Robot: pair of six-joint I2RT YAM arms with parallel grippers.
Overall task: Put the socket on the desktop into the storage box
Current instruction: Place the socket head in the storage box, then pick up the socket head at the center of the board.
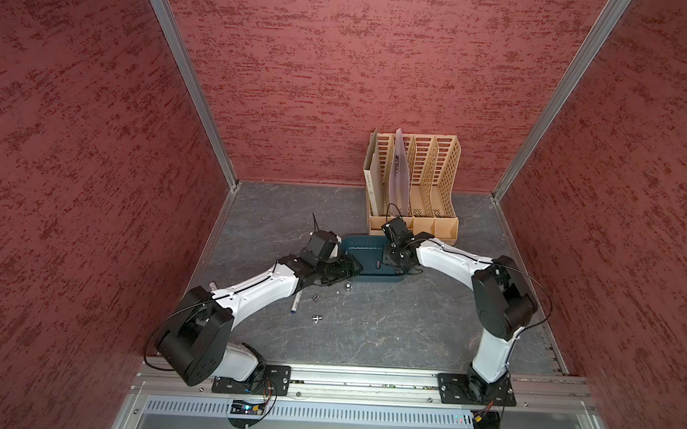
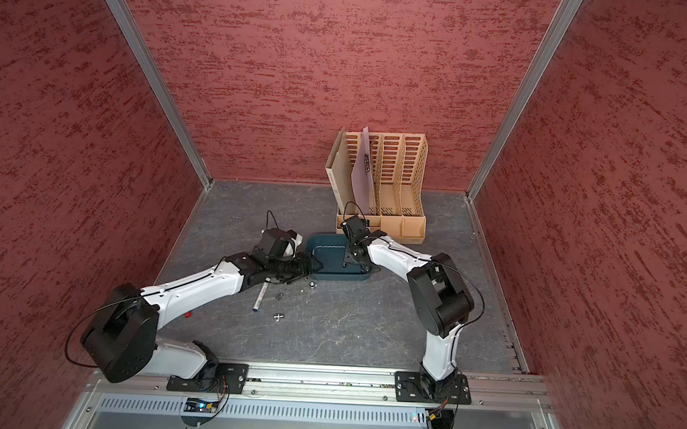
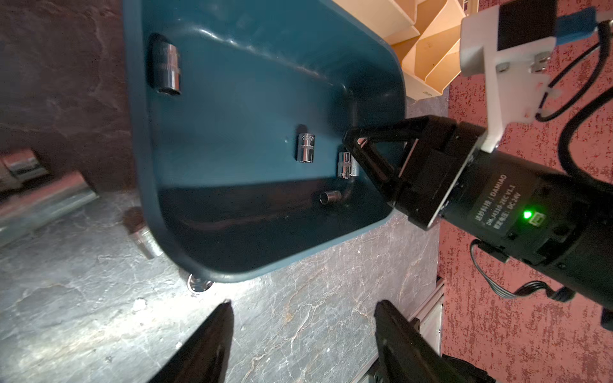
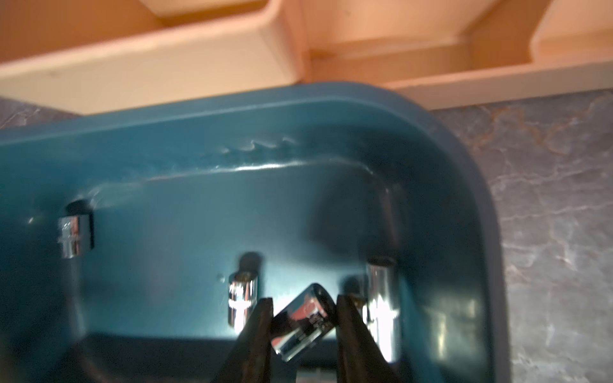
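**Grip.** The right gripper is clamped on a socket. It holds the socket askew, low inside the storage box at the box's right end. Whether the socket touches the box floor cannot be told. The left gripper stands open and empty over the desktop, just near of the box's left end.

**Risks.**
- The crooked hold is the chief concern. On release the socket may roll or kick sideways.
- A boxed socket lies just beside one finger, and the box's right wall is close on the other side. Spreading fingers could knock that socket.
- A careless lift could catch the rim and drag the box.
- A shifted box would disturb the stray socket lying just beside its near wall.

**Surroundings.**
- A large socket lies at the box's left end.
- Further loose sockets remain on the desktop, near and left of the box — a single one and a pair.
- A marker lies partly under the left forearm, so it is awkward to work around.
- The file rack stands close behind the box's far side, which limits any retreat that way.
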